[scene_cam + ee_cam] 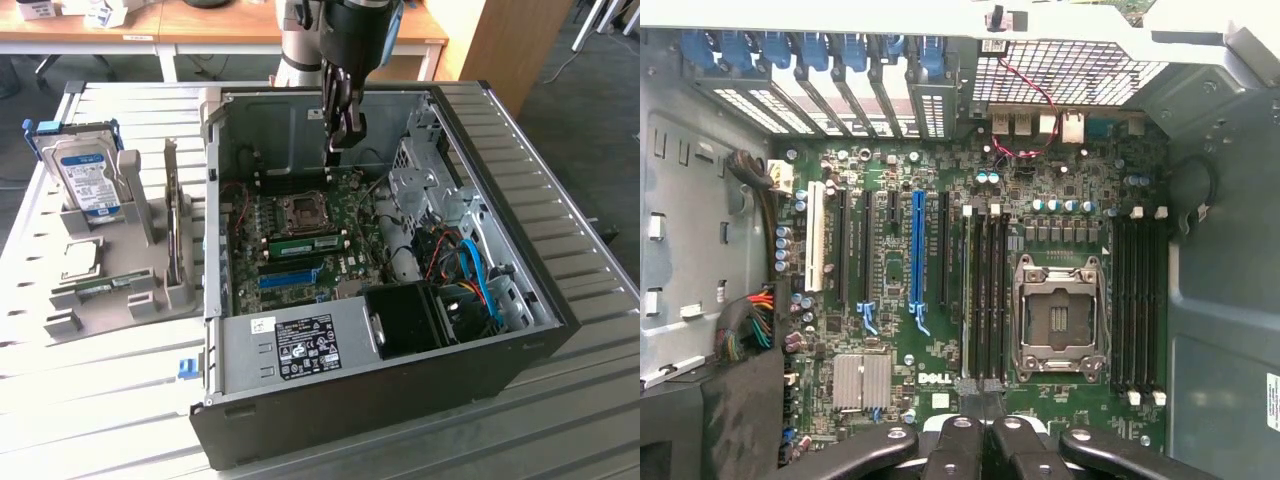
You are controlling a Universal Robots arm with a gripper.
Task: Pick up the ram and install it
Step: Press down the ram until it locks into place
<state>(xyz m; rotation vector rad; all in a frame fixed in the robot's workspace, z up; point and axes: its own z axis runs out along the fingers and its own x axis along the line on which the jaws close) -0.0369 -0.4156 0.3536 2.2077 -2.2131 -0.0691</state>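
Two risks stand out, by my judgement: the ram (303,243), lying in a memory slot on the motherboard (350,265) below the gripper (338,145), may not be fully seated, so an off-centre push from above could tilt it or leave one end unlatched. Also, the open CPU socket (1055,315) just beside that slot could be scraped if the tips slipped sideways. The gripper is pressed together with nothing pinched between its fingers, and it hangs inside the case above the slot row, apparently clear of the board.
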